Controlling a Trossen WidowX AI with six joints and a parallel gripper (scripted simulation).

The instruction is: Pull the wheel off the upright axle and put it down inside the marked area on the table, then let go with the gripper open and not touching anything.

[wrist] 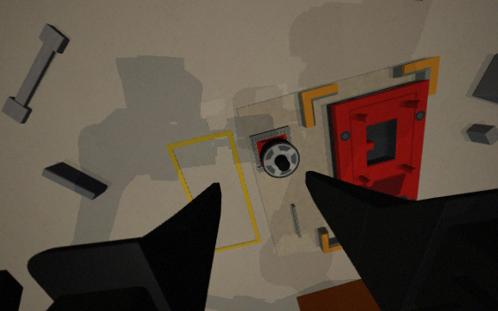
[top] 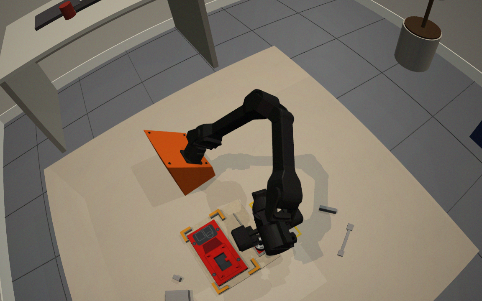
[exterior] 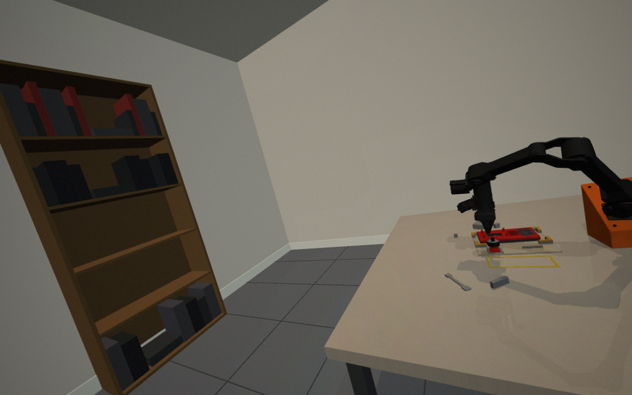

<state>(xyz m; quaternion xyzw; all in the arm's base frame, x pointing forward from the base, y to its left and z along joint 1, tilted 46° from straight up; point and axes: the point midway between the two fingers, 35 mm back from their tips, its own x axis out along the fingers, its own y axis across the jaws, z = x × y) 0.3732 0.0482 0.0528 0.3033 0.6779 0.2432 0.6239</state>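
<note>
A beige counter (wrist: 102, 26) fills the wrist view, patched with the arm's grey shadow. Going left to right: a grey dumbbell-shaped bar (wrist: 35, 73) lies at the far left, a dark grey block (wrist: 74, 180) below it, then the yellow-outlined marked area (wrist: 212, 190), with nothing lying inside its outline. Just right of that outline, on a pale base plate (wrist: 284, 216), sits the wheel (wrist: 279, 158): a small grey spoked disc with a dark rim, on its upright axle (wrist: 282, 162) over a red square mount. Further right lies a red chassis-like plate (wrist: 379, 142) framed by orange corner brackets, and beyond it 2 grey blocks.

The hand (wrist: 262, 190) hangs above the wheel with its 2 black fingers spread apart and nothing between them; the wheel shows just beyond the fingertips, slightly right of the gap's centre. In the exterior view the fingertips point down just over the wheel (exterior: 493, 241).

The wheel looks small, rigid and light, probably hard plastic with a smooth rim that may slip under a weak pinch. The best hold is likely across the rim's outer edge on opposite sides, fingers level with its middle. A straight lift along the axle should keep it from binding; a tilted pull may jam the hub.
</note>
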